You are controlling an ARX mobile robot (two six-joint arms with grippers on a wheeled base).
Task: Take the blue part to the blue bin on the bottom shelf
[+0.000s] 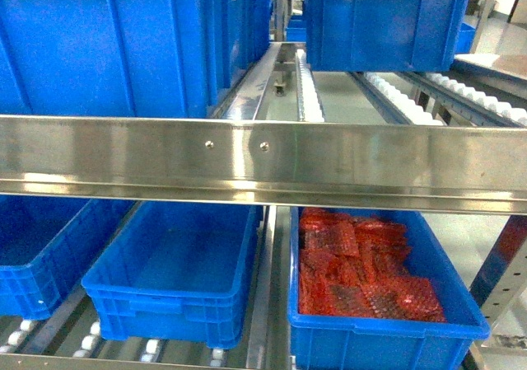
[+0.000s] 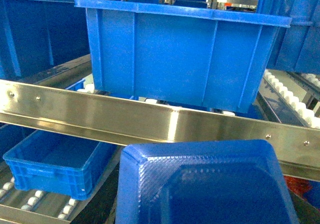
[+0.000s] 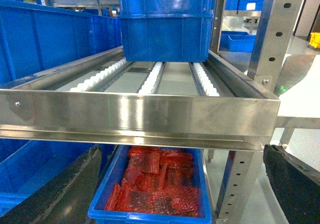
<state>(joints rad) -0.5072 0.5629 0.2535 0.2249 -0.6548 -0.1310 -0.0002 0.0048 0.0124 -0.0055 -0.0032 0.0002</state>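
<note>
**blue part up at the rack, empty blue bin waiting below**

seen from the left wrist: a blue part (image 2: 205,184), moulded plastic with a rounded rim and a textured face, filling the bottom of the view close to the camera. raised in front of a steel front rail (image 2: 165,121), above and to the right of an empty blue bin (image 2: 55,166), not inside any bin. left pincer hidden behind the part, so grip impossible to tell.

seen from the head: bottom shelf (image 1: 268,304) with three blue bins side by side on white rollers. a partly cropped bin (image 1: 41,255) at far left, apparently empty; the empty blue bin just left of the centre divider; right of the divider a bin (image 1: 387,337) holding a heap of red bubble-wrap packets (image 1: 354,271). on the level above, a large blue bin (image 1: 107,40) at left and a stacked blue bin (image 1: 379,24) at right.

seen from the right wrist: right pincer (image 3: 182,179) released, dark fingers (image 3: 75,184) spread wide at either edge, nothing between them, facing the red packets.

no readable label, brand or writing on any bin.
</note>
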